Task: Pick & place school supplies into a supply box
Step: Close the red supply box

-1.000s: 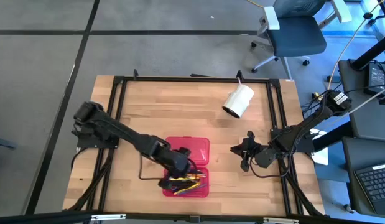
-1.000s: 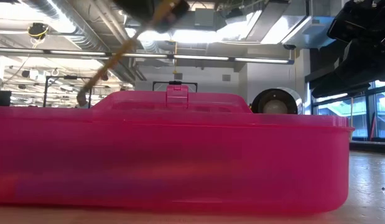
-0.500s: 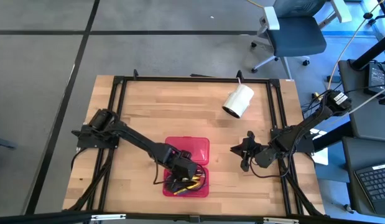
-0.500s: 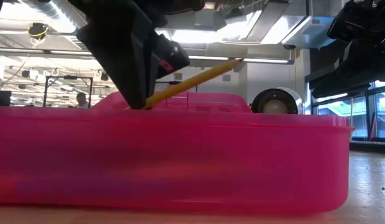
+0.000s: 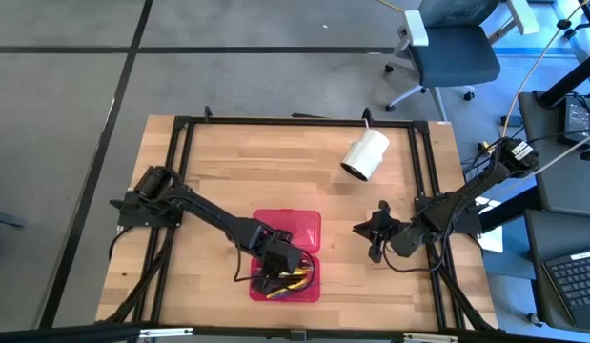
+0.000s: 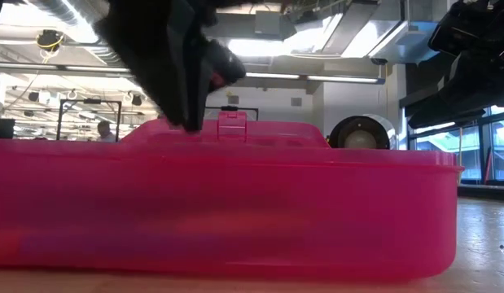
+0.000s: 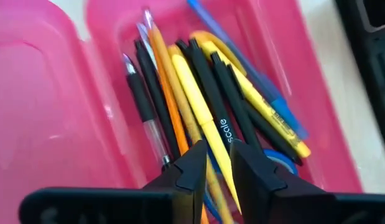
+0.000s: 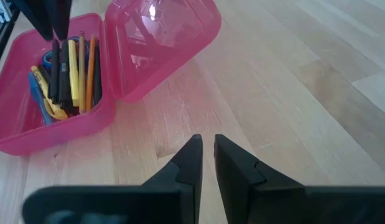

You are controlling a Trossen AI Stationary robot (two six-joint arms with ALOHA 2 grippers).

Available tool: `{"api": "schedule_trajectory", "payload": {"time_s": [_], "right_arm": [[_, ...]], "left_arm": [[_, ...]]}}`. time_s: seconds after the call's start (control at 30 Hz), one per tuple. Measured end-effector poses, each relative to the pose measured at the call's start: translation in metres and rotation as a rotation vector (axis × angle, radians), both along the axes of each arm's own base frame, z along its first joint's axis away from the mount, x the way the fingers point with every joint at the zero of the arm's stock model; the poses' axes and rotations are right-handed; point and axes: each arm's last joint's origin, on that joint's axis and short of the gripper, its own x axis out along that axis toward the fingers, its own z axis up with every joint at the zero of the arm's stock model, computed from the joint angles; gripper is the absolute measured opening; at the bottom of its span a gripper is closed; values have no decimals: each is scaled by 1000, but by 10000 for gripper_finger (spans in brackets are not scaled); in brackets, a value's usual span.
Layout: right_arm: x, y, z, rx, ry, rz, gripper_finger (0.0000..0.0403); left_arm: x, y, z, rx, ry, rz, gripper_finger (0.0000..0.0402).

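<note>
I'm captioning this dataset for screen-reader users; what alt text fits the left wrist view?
The left gripper, fingers slightly apart and holding nothing, hovers just above a pile of pens and pencils lying in one half of an open pink supply box. The pile is black, yellow, orange and blue.

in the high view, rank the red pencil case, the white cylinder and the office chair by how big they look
1. office chair, though it sits on the floor beyond the table
2. red pencil case
3. white cylinder
</note>
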Motion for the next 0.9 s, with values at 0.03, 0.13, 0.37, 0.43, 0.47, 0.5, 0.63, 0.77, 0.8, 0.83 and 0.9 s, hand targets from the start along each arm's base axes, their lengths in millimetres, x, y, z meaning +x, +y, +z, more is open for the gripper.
{"api": "schedule_trajectory", "payload": {"time_s": [0.03, 0.13, 0.37, 0.43, 0.47, 0.5, 0.63, 0.77, 0.8, 0.83, 0.9], "right_arm": [[0, 0, 0, 1, -2, 0, 48], [2, 1, 2, 16, -26, 2, 48], [7, 4, 11, 5, -108, 34, 48], [9, 4, 13, 10, -131, 35, 48], [10, 4, 14, 18, -146, 34, 50], [10, 5, 15, 24, -157, 35, 54], [12, 6, 15, 11, -168, 44, 87], [15, 8, 6, -21, -126, 46, 137], [16, 8, 3, -27, -116, 46, 149], [17, 9, 1, -32, -105, 45, 159], [18, 10, -6, -36, -81, 38, 176]], "left_arm": [[-1, 1, 5, -3, -11, 7, 69], [-7, 3, 24, -25, -50, 32, 68], [-29, -8, 65, -141, -111, 108, 56], [-36, -18, 69, -155, -110, 106, 54], [-39, -24, 69, -157, -112, 90, 53], [-43, -30, 69, -158, -109, 73, 52], [-51, -49, 61, -239, -82, 137, 53], [-54, -65, 43, -375, -177, 193, 56], [-55, -70, 38, -410, -222, 194, 56], [-57, -73, 32, -433, -266, 194, 56], [-63, -78, 21, -455, -331, 195, 55]]}}
